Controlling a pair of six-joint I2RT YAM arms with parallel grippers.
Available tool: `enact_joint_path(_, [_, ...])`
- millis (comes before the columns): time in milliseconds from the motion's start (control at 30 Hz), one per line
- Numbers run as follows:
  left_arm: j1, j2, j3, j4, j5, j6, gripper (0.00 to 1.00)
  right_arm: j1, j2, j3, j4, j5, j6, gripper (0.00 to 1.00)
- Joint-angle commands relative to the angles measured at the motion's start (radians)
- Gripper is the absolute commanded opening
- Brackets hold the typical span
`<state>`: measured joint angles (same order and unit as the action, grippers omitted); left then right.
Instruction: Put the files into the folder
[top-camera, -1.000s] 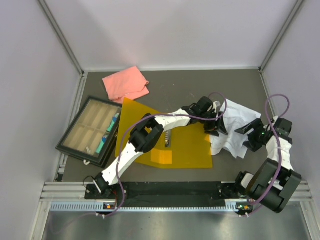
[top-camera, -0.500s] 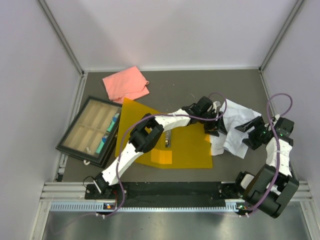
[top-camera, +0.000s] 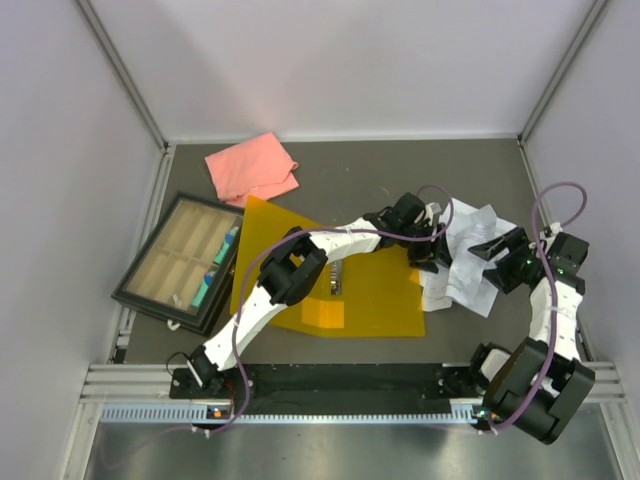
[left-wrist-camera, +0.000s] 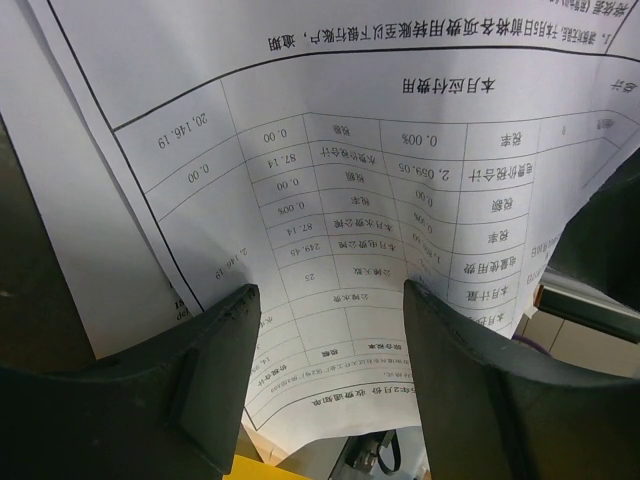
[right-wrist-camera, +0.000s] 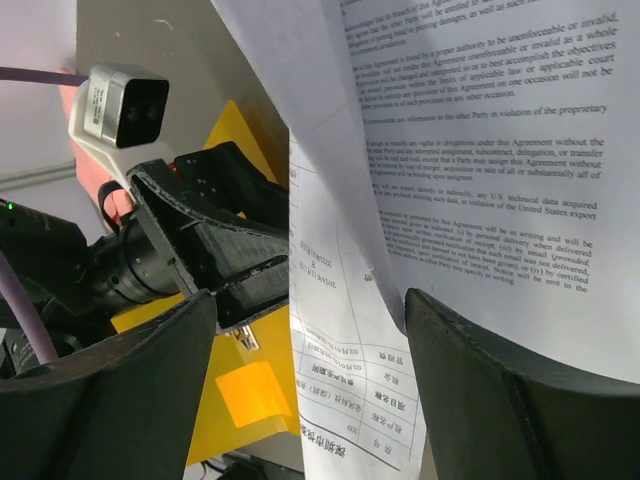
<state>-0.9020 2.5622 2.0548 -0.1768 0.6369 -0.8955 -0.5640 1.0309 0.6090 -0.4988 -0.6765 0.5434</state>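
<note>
Top view: the task is not done. The folder (top-camera: 370, 295) lies flat with no sheet visible in it, just left of the left gripper (top-camera: 432, 250), and the files (top-camera: 460, 285) lie crumpled between that gripper and the right gripper (top-camera: 492, 250). Left wrist view: the fingers (left-wrist-camera: 215, 350) stand wide, with one printed sheet draped between them. Right wrist view: the fingers (right-wrist-camera: 480, 370) stand wide, with sheets hanging between them and the folder showing beyond.

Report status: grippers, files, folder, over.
Both open: left gripper at the files, right gripper opposite it. Files crumpled beside the folder, at its right edge, not yet in. In the way: left arm across the folder.
</note>
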Motion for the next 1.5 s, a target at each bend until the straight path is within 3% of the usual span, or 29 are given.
enact_joint_path(0, [0.011, 0.075, -0.047, -0.082, -0.111, 0.053, 0.66, 0.023, -0.022, -0.006, 0.071, -0.032, 0.015, 0.75])
enact_joint_path(333, [0.012, 0.075, -0.050, -0.087, -0.106, 0.058, 0.66, 0.088, 0.017, -0.011, 0.097, 0.218, -0.099, 0.68])
enact_joint_path(700, [0.015, 0.070, -0.061, -0.084, -0.105, 0.066, 0.66, 0.096, 0.081, 0.043, 0.177, 0.206, -0.105, 0.57])
enact_joint_path(800, [0.015, 0.069, -0.058, -0.085, -0.102, 0.070, 0.66, 0.096, 0.083, 0.046, 0.164, 0.216, -0.103, 0.47])
enact_joint_path(1000, [0.015, 0.030, -0.022, -0.139, -0.105, 0.119, 0.68, 0.096, 0.070, 0.070, 0.083, 0.330, -0.135, 0.15])
enact_joint_path(1033, [0.015, 0.021, -0.010, -0.151, -0.109, 0.128, 0.68, 0.096, 0.066, 0.078, 0.069, 0.345, -0.143, 0.03])
enact_joint_path(1300, [0.003, -0.190, 0.067, -0.289, -0.158, 0.210, 0.74, 0.140, -0.003, 0.225, -0.033, 0.434, -0.178, 0.00])
enact_joint_path(1467, [-0.012, -0.499, -0.111, -0.277, -0.247, 0.242, 0.78, 0.395, -0.087, 0.359, -0.124, 0.569, -0.188, 0.00])
